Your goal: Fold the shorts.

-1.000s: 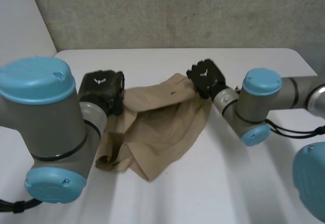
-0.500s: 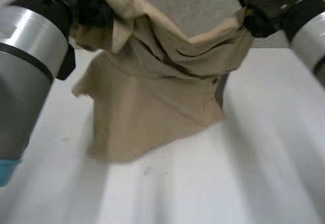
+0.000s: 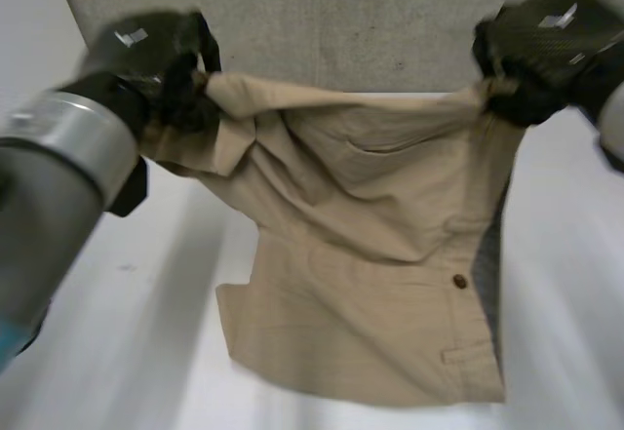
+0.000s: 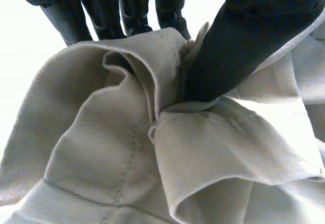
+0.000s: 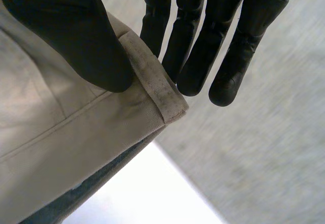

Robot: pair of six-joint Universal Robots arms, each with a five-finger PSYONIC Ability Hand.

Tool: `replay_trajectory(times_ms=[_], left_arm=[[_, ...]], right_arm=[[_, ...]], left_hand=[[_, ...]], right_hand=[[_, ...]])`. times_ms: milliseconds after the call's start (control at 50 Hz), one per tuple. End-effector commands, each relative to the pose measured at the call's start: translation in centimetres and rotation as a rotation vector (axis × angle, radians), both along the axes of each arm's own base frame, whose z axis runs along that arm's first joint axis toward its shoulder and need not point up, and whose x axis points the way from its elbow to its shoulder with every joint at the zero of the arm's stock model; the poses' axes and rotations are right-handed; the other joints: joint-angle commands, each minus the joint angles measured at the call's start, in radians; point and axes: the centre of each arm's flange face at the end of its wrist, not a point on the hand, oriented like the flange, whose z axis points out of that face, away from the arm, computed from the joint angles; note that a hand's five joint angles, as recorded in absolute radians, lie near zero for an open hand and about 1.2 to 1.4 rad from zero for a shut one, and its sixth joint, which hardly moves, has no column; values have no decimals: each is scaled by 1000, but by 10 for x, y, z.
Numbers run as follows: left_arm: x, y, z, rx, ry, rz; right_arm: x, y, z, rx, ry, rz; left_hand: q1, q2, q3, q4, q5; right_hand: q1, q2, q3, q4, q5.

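Observation:
Beige shorts (image 3: 370,254) hang spread in the air between both hands, waistband down the right side, a dark button near their right edge. My left hand (image 3: 161,69) is shut on a leg end; in the left wrist view its thumb (image 4: 228,56) presses bunched cloth (image 4: 152,148) against the fingers. My right hand (image 3: 541,55) is shut on the right waistband corner; the right wrist view has its thumb (image 5: 76,36) pinching the waistband end (image 5: 152,82) against the fingers (image 5: 203,46). The lower edge hangs low over the white table (image 3: 146,342).
A grey wall (image 3: 341,20) stands behind the table. My left forearm (image 3: 49,196) fills the near left. White tabletop lies at both sides of the hanging shorts.
Both hands have lifted the shorts off the table and drawn apart. The cloth, crumpled a second ago, now hangs stretched and flat between them.

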Motion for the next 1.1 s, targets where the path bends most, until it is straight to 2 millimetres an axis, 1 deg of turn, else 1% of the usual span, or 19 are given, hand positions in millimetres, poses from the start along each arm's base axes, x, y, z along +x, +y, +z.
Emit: replay_trajectory(times_ms=[20,100,160,240,280,300,320,340,360,460,480,520,580,680,700,760,920,1000,1100], left_arm=[[-32,-87,-70,118,-87,13],[-52,-133,-90,36,-40,21],[-64,-156,-103,-30,-13,21],[-76,-176,-121,-111,-28,7],[-81,-181,-129,-144,-48,0],[-82,-184,-133,-161,-58,-2],[-85,-187,-139,-194,-79,-4],[-85,-189,-142,-214,-89,2],[-86,-190,-143,-230,-97,5],[-83,-191,-149,-266,-155,24],[-81,-188,-157,-250,-175,20],[-79,-185,-158,-238,-182,21],[-70,-173,-139,-240,-178,28],[-55,-146,-136,-188,-209,23],[-49,-136,-134,-169,-219,23],[-41,-121,-134,-138,-234,26],[-12,-57,-158,59,-337,1],[-6,-35,-174,158,-380,-20],[4,-24,-186,295,-357,-5]], right_arm=[[27,-77,-78,157,41,-10],[37,-117,-93,56,-39,-52],[40,-141,-99,-59,-102,-111],[42,-164,-105,-199,-156,-173],[44,-169,-110,-223,-166,-177],[44,-170,-113,-227,-164,-174],[45,-172,-120,-226,-149,-178],[45,-173,-123,-225,-137,-179],[45,-173,-126,-222,-125,-182],[45,-170,-138,-203,-64,-183],[44,-165,-138,-190,-52,-183],[41,-160,-136,-174,-43,-185],[32,-146,-130,-136,-26,-193],[22,-118,-132,-46,10,-188],[19,-107,-135,-1,29,-172],[17,-93,-145,72,59,-135],[-10,-60,-189,409,133,-80],[-20,-54,-203,469,137,-88],[-26,-55,-216,473,130,-98]], left_hand=[[317,208,210,197,260],[317,208,210,197,260],[317,208,210,197,260],[309,200,202,188,251],[3,-106,-105,-118,-55],[-249,-358,-357,-370,-307],[-862,-971,-970,-983,-920],[-904,-1013,-1012,-1025,-962],[-857,-966,-965,-978,-915],[-904,-1013,-1012,-1025,-962],[-904,-1013,-1012,-1025,-962],[-904,-1013,-1012,-1025,-962],[-904,-1013,-1012,-1025,-962],[-904,-1013,-1012,-1025,-962],[-904,-1013,-1012,-1025,-962],[-904,-1013,-1012,-1025,-962],[-813,-922,-920,-933,-870],[-771,-881,-879,-892,-829],[-707,-816,-814,-828,-765]], right_hand=[[449,226,220,209,257],[449,226,220,209,257],[449,226,220,209,257],[449,226,220,209,257],[449,226,220,209,257],[449,226,220,209,257],[-163,-387,-393,-403,-355],[-585,-808,-814,-825,-777],[-772,-996,-1002,-1013,-965],[-772,-996,-1002,-1013,-965],[-772,-996,-1002,-1013,-965],[-772,-996,-1002,-1013,-965],[-772,-996,-1002,-1013,-965],[-772,-996,-1002,-1013,-965],[-772,-996,-1002,-1013,-965],[-772,-996,-1002,-1013,-965],[-772,-996,-1002,-1013,-965],[-710,-934,-940,-950,-902],[-569,-792,-798,-809,-761]])
